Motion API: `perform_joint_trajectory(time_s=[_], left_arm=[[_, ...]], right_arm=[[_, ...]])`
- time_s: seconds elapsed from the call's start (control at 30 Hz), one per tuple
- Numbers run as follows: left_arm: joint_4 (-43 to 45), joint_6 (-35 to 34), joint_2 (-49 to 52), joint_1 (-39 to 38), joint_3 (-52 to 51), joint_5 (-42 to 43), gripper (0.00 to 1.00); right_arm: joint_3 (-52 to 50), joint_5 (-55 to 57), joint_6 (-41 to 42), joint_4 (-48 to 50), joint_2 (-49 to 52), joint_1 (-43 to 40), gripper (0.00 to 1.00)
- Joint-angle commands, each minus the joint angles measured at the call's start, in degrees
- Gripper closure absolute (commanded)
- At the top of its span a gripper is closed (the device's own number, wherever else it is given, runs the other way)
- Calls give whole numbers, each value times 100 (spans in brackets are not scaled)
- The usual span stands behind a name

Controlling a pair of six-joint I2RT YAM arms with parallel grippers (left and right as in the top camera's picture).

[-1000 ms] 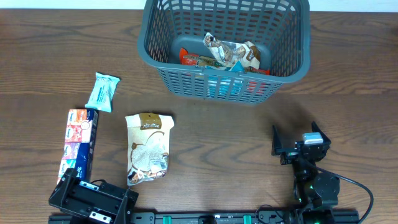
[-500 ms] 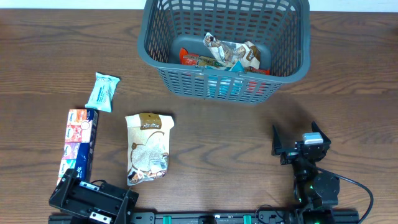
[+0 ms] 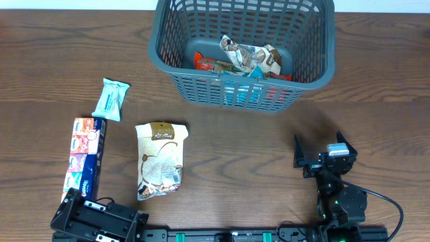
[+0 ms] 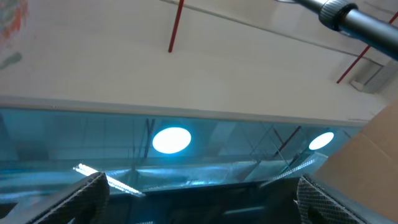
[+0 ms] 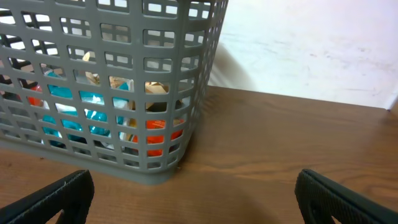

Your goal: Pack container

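Observation:
The dark grey slotted container [image 3: 161, 50] stands at the back centre and holds several snack packets [image 3: 248, 59]. It also shows in the right wrist view [image 5: 155, 168]. On the table to its left lie a light blue packet [image 3: 111, 99], a multicoloured box [image 3: 86, 156] and a tan pouch [image 3: 160, 160]. My right gripper [image 3: 322, 153] is open and empty, low at the front right, facing the container. My left gripper [image 3: 101, 216] sits at the front left edge; its wrist view points upward and shows its fingers [image 4: 199, 199] spread apart with nothing between them.
The wooden table [image 3: 235, 141] runs between the container and both arms. A pale wall [image 5: 311, 43] stands behind the table. The left wrist view shows a ceiling with round lights [image 4: 171, 139].
My left arm has drawn back slightly toward the front edge. Everything else is as it was.

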Motion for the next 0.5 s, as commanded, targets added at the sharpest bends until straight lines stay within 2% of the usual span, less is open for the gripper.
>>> perform_joint_trajectory(time_s=[0.0, 0.47], left_arm=[[-4, -26, -74, 13, -13, 20, 5], [155, -68, -74, 13, -13, -481, 5]], right_arm=[[-11, -2, -57, -20, -31, -31, 1], [-11, -2, -57, -22, -31, -31, 1]])
